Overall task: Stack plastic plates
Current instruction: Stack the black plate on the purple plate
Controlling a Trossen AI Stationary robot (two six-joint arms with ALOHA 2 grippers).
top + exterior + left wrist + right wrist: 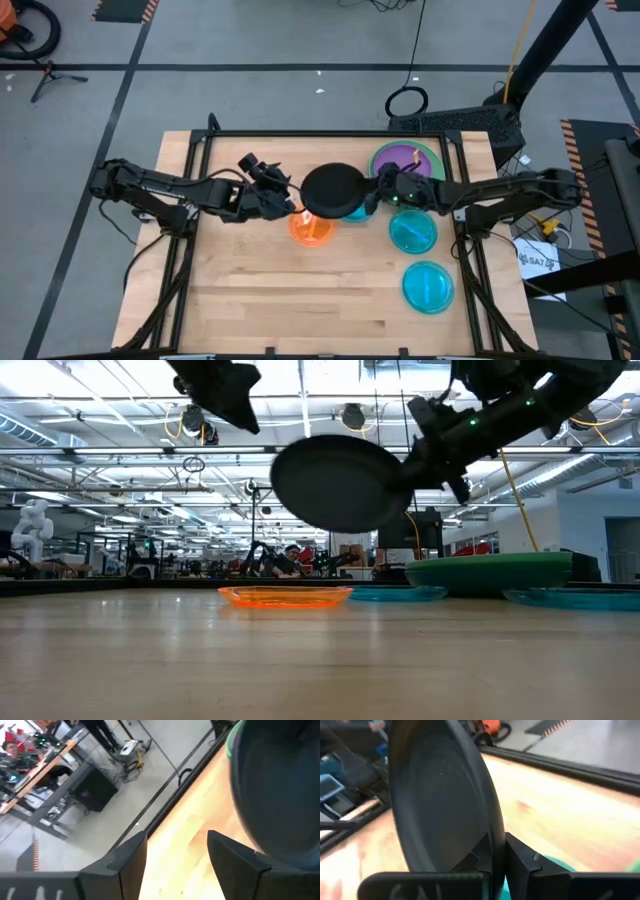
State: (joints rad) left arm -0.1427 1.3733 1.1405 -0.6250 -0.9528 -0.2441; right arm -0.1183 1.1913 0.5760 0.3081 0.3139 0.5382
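While the round black plastic plate [333,190] hangs in the air above the wooden counter [300,290], its whole weight rests on one narrow rim pinch, and that is the main hazard noted.

Left side: the left end effector [268,178] stands just beside the plate's left edge with its fingers [235,857] spread apart and nothing between them. In the left wrist view the plate's edge sits close against one finger. Any sideways motion of this arm could knock the plate and lever it out of the other arm's hold.

Centre: the small translucent orange plastic plate [311,229] lies flat on the counter, below and slightly forward of the raised plate, with a small cyan-blue plastic plate [398,593] just beside it. A dropped black plate would likely strike these and scatter them.

Right side: the right end effector [385,190] is pinching the black plate's rim, jaws pressed onto the thin edge. The plate is tilted in this hold, so a quick swing or a slack grip could let it rotate or slip. Behind lies the stack of a purple plate [398,157] on large green plates [490,571]; a low carry could clip that stack's rim. Two more cyan-blue plates [413,232] lie flat nearer the front right, apart from the action.
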